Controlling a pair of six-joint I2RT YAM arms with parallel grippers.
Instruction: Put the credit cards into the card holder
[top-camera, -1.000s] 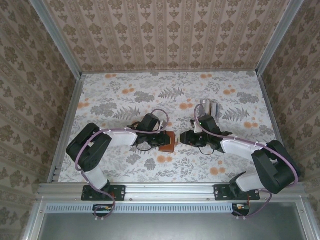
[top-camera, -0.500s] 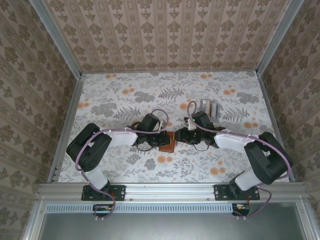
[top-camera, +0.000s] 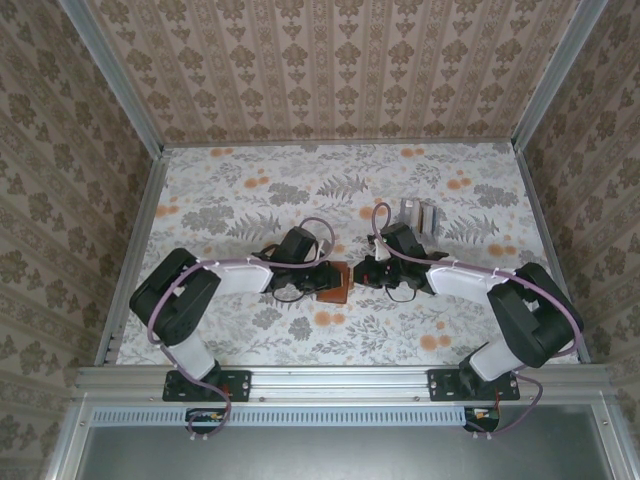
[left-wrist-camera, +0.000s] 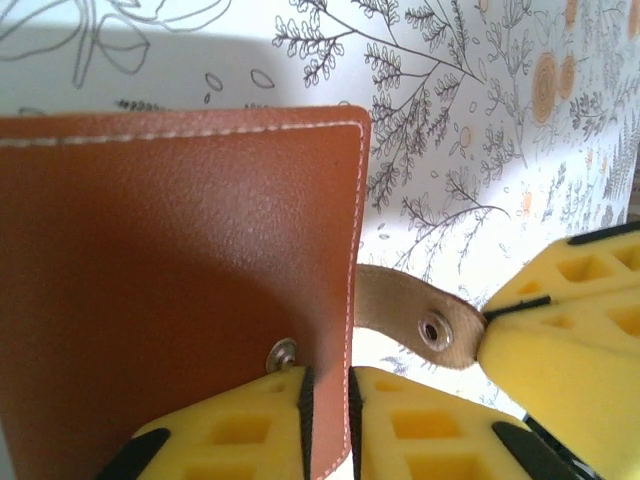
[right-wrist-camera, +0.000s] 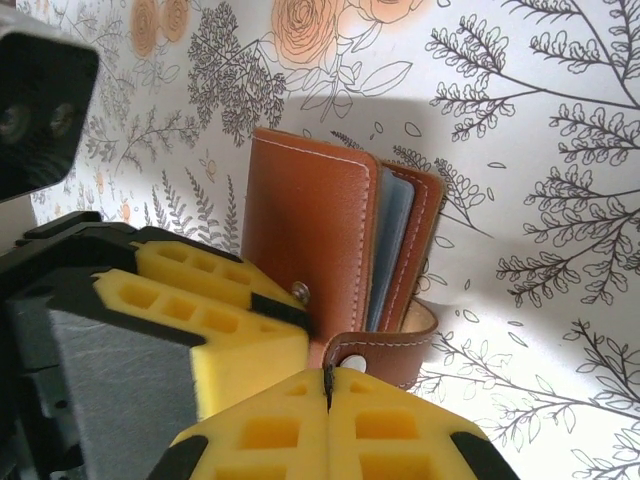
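Sitting between the two sets of fingers, reddish-brown leather card holder (right-wrist-camera: 310, 220) (top-camera: 338, 285) (left-wrist-camera: 170, 280), bifold, covers slightly parted. Light-blue credit card (right-wrist-camera: 393, 235) tucked inside, edge visible between the covers; can't tell how many are in there. Snap strap (right-wrist-camera: 385, 350) (left-wrist-camera: 405, 310) curls out from the far cover toward the right fingertips, snap socket just ahead of them.

Right gripper (right-wrist-camera: 326, 385) (left-wrist-camera: 487, 325) (top-camera: 365, 272): yellow foam pads pressed fully together, pinching the strap's tip.

Left gripper (left-wrist-camera: 328, 380) (right-wrist-camera: 275, 308) (top-camera: 322, 280): pads nearly together, one on each side of the front cover's stitched edge, a small gap open between them, snap stud just beside the pad on the cover's outer face.

Both grippers' tips are near each other, apart, the strap bridging them. Floral tablecloth (top-camera: 250, 190) underneath. Clear plastic tray (top-camera: 418, 214) stands beyond the right fingers, apart from the holder.
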